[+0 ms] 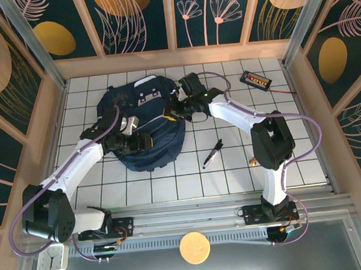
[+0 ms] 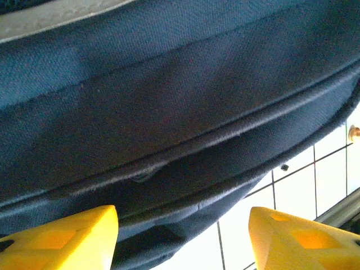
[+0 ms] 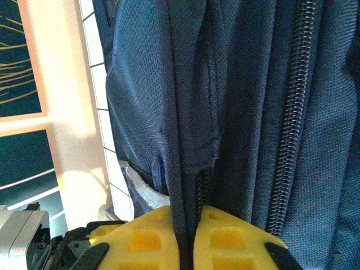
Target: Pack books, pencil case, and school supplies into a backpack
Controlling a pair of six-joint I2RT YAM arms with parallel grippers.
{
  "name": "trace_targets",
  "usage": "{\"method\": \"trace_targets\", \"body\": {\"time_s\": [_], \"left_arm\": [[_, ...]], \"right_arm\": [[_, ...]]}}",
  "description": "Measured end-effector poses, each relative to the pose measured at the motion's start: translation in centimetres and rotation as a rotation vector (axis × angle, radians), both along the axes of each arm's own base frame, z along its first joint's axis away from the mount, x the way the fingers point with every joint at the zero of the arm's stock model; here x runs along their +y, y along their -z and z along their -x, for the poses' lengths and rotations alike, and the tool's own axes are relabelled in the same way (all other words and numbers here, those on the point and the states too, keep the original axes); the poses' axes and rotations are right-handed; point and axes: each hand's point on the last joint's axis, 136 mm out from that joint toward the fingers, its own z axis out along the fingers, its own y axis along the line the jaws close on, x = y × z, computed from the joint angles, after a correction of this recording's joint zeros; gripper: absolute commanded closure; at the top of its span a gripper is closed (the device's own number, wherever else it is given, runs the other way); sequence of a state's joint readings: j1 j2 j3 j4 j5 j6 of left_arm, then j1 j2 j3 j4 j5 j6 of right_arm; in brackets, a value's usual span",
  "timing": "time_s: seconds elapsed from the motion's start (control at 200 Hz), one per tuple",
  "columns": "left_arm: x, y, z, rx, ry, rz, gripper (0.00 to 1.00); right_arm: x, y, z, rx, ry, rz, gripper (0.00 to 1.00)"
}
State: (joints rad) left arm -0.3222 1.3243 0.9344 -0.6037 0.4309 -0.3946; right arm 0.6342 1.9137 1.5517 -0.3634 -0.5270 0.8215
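Backpack (image 1: 160, 150): lies flat mid-table, between both arms.
Right gripper (image 3: 188, 239): pressed together on a fabric edge beside the zipper (image 3: 292, 112).
Left gripper (image 2: 183, 236): spread, close against the lower seam, holding nothing.
Step, likely: parting the opening.
Doing it well: right lifts its pinched edge gently; left takes the opposite lip, one layer only.
Pen (image 1: 212, 154): on the tiles just right of the backpack, unpacked.

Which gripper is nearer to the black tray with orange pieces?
Right. The right gripper pinches the backpack, left of the tray; the left gripper is farther left, at the backpack's near side.
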Motion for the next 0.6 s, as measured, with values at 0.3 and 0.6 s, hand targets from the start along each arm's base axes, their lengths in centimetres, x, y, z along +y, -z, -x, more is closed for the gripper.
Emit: {"method": "trace_targets", "body": {"time_s": [0.3,0.6], "left_arm": [[0.5,0.6,-0.9,-0.016,-0.021,-0.039,0.34],[0.6,0.7,-0.9,-0.022,-0.019,-0.047,0.26]], "right_arm": [[0.6,-1.9,-0.5,-0.031,0.003,-0.026,0.73],[1.0,-2.0,-0.5,-0.015,0.011,-0.035,0.88]]}}
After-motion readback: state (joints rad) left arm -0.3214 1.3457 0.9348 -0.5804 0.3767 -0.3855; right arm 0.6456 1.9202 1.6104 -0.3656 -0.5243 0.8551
